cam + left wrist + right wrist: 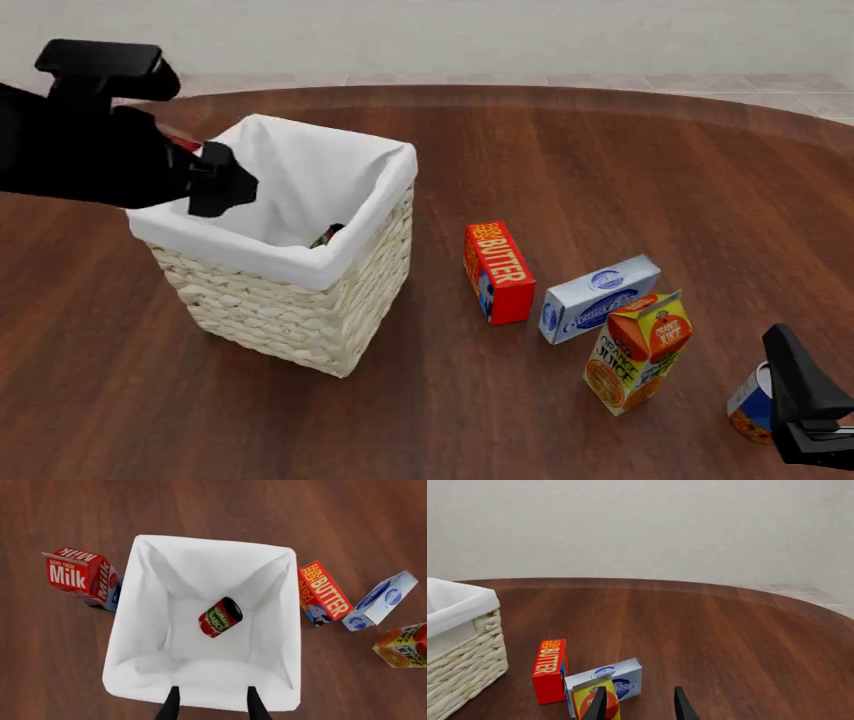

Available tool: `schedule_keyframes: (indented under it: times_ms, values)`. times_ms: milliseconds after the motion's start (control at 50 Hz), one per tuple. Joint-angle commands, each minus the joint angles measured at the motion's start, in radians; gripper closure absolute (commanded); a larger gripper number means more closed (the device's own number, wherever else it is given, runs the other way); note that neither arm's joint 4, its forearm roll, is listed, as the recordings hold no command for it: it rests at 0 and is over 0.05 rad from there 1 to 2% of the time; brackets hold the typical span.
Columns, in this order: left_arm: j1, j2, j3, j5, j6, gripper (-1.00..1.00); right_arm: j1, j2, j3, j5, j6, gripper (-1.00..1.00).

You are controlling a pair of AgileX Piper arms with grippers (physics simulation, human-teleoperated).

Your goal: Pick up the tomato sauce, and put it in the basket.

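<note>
The tomato sauce [220, 616], a small can with a red, white and green label, lies on its side on the white liner at the bottom of the basket [200, 545]. In the front view only a sliver of the can [327, 236] shows over the rim of the cream wicker basket [287, 290]. My left gripper [213, 707] hangs above the basket's opening, open and empty; it also shows in the front view [224, 190]. My right gripper [640, 707] is open and empty, low at the table's near right [801, 400].
A red butter box [498, 272], a white and blue box [601, 298] and an orange juice carton [637, 350] stand right of the basket. A blue, white and orange can [750, 405] sits by my right gripper. A red milk carton [80, 575] stands on the basket's other side.
</note>
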Motion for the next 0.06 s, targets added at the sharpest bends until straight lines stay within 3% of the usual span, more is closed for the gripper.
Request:
schedule_keyframes:
  times_ms: [20,60]
  values:
    - [-0.021,-0.129,0.056,0.044,-0.033,-1.00,0.000,0.001,0.000,0.001,0.004,-1.00]
    - [-0.021,-0.144,0.063,0.049,-0.033,-1.00,0.000,0.001,0.000,0.001,0.004,-1.00]
